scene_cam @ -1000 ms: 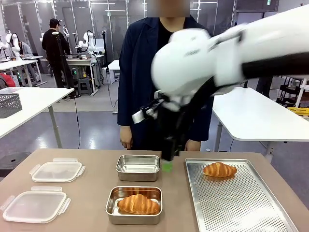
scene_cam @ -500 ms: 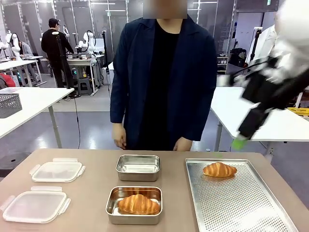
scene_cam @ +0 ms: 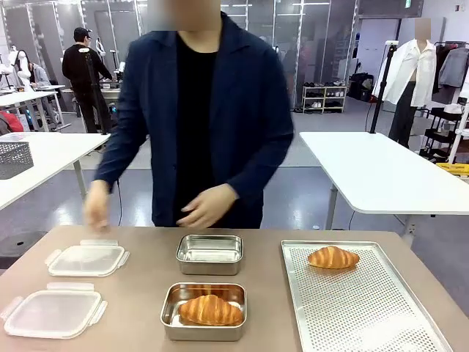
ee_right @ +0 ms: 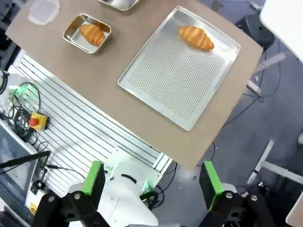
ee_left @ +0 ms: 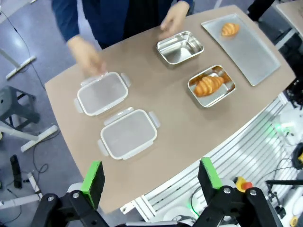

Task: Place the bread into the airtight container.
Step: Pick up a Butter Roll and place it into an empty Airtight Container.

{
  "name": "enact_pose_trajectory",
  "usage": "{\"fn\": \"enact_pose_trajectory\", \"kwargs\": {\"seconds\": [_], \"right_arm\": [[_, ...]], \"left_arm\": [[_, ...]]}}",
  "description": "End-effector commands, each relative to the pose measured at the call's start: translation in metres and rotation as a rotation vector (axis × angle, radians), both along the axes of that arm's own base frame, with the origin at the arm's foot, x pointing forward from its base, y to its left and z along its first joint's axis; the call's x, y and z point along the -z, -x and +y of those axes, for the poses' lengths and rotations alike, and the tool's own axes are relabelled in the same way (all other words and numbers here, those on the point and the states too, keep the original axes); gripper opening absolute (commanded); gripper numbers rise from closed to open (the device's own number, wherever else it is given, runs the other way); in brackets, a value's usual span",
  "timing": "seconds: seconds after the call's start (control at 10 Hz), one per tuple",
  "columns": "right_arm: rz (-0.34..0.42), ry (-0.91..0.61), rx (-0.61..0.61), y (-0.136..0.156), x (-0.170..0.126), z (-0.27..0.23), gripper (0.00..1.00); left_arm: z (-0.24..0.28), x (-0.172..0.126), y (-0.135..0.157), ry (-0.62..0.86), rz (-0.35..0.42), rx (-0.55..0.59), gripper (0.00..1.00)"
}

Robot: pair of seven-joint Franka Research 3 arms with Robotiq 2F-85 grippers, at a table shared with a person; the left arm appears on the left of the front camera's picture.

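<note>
Bread (scene_cam: 211, 310), a croissant, lies inside the steel container (scene_cam: 204, 332) at the middle of the near edge of the surface (scene_cam: 139, 293). A second croissant (scene_cam: 333, 257) sits at the far end of the perforated tray (scene_cam: 366, 315) by the right edge. Left pincer (ee_left: 150, 177) and right pincer (ee_right: 150, 182) hang high above the surface, both released, spread wide, grasping nothing. A person's hand (scene_cam: 96, 205) hovers over a clear lid (scene_cam: 86, 259) at the far left.

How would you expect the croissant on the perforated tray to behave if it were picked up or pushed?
The croissant looks flaky and puffed, so it is probably light and would likely crush under a firm squeeze. It lies flat on the tray, so it seems unlikely to roll, though a push might slide it over the metal.
</note>
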State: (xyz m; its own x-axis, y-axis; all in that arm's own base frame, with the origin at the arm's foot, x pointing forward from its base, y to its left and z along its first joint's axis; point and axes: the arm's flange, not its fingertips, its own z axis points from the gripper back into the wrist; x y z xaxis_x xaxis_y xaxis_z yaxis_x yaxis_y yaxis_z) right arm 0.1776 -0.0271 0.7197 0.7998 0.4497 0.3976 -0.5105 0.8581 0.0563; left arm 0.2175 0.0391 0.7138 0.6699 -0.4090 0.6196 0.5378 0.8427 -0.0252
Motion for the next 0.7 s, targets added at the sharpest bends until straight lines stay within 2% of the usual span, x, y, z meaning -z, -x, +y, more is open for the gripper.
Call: {"fn": "enact_pose_trajectory", "kwargs": {"seconds": [0.0, 0.1, 0.2, 0.3, 0.6], "right_arm": [[0.046, -0.036, 0.048, 0.000, -0.004, -0.016, 1.00], [0.025, -0.057, 0.058, -0.001, -0.002, -0.022, 1.00], [0.067, -0.071, 0.046, -0.008, 0.007, -0.018, 1.00], [0.009, -0.031, 0.027, 0.007, -0.008, -0.021, 1.00], [0.009, -0.031, 0.027, 0.007, -0.008, -0.021, 1.00]], "left_arm": [[-0.001, -0.001, -0.001, -0.001, -0.001, 0.008, 1.00], [-0.001, -0.001, -0.001, -0.001, -0.001, 0.008, 1.00], [-0.001, -0.001, -0.001, -0.001, -0.001, 0.008, 1.00], [-0.001, -0.001, -0.001, -0.001, -0.001, 0.008, 1.00], [-0.001, -0.001, -0.001, -0.001, -0.001, 0.008, 1.00]]}}
